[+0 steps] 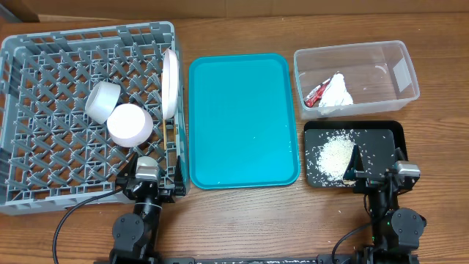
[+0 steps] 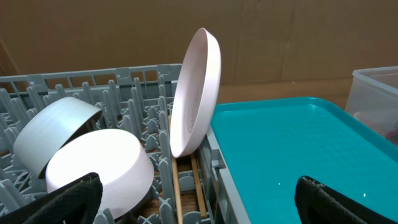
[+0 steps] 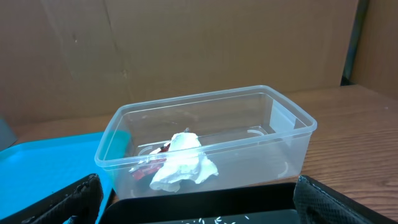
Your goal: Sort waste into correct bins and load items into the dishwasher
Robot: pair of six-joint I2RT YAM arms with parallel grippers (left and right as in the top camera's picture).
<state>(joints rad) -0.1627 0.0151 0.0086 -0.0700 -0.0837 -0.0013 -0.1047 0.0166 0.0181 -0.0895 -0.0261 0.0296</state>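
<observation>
We saw the left claw (image 1: 150, 180) spread as wide as it would go, with nothing in it, sitting at the near edge of the grey dish rack crate (image 1: 29, 88). Inside the crate, the round white plate (image 1: 171, 82) stood on edge against the right wall, leaning slightly. Two white bowls lay tipped on their sides near the middle of the lattice floor, touching each other: the far bowl (image 1: 102, 100) and the near bowl (image 1: 130, 125). From the left wrist we could make out the wooden chopsticks (image 2: 176, 193) lying flat low in the crate, just below the plate and along that same wall.

The teal serving tray (image 1: 242, 121) lay on the bench (image 1: 242, 220) between the crate and the bins. The clear plastic tub (image 1: 381, 73) sat at the far right, holding the crumpled white tissue (image 1: 337, 92) and the red wrapper (image 1: 316, 95), which touched each other at its left end. Just nearer than the tub lay the black tray (image 1: 385, 139), with the heap of rice (image 1: 333, 155) in its left half and loose grains scattered around it.

The right claw (image 1: 377, 167) hung over the near edge of the black tray, equally wide open and empty, one finger just beside the rice.
</observation>
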